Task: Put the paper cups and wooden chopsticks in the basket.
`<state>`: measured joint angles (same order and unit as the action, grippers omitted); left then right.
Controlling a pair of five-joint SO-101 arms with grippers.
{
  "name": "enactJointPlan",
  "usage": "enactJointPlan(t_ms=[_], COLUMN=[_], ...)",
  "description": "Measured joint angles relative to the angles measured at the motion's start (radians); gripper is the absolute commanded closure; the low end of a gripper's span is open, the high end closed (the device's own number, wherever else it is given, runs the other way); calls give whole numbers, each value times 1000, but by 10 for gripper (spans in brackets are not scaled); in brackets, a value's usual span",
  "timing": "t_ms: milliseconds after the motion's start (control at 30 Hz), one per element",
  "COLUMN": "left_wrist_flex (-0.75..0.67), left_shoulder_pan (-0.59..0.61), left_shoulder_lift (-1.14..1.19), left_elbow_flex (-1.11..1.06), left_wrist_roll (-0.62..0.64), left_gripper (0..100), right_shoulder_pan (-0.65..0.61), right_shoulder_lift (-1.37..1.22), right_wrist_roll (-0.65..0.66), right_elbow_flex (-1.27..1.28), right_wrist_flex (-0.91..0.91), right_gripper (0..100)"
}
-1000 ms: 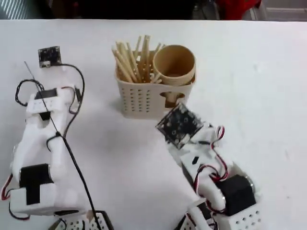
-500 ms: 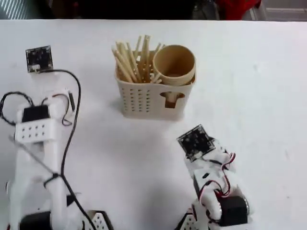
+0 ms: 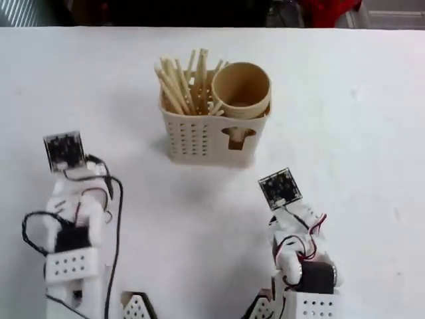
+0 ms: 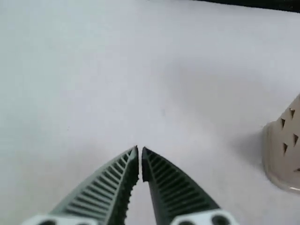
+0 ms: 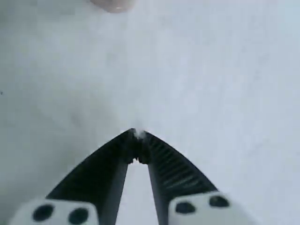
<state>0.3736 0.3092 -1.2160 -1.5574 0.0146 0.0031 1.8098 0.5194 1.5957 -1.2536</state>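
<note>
Evidently the job is done: wooden chopsticks (image 3: 182, 83) and paper cups (image 3: 241, 90) stand in the perforated basket (image 3: 206, 143), far centre, so the left gripper (image 4: 139, 157) and right gripper (image 5: 135, 140) rest near, tips pressed together, holding nothing.

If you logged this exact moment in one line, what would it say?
paper cups and chopsticks: in basket | left end effector: shut, empty | right end effector: shut, empty
</note>
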Motion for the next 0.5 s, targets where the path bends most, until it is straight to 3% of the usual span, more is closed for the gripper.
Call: enactJointPlan(t_ms=[67, 200, 500], left_wrist_flex=[-64, -46, 262], left_shoulder_pan=[0, 0, 0], left_shoulder_lift=[-91, -224, -287], left_elbow_flex=[-107, -144, -146], left_wrist_roll=[0, 0, 0], left_gripper=[958, 958, 959], right_shoulder_pan=[6, 6, 6], right_shoulder_lift=[0, -12, -12], right_wrist_roll=[0, 0, 0], right_elbow_flex=[58, 84, 86], right_wrist_flex=[0, 2, 2], right_gripper=[981, 981, 981])
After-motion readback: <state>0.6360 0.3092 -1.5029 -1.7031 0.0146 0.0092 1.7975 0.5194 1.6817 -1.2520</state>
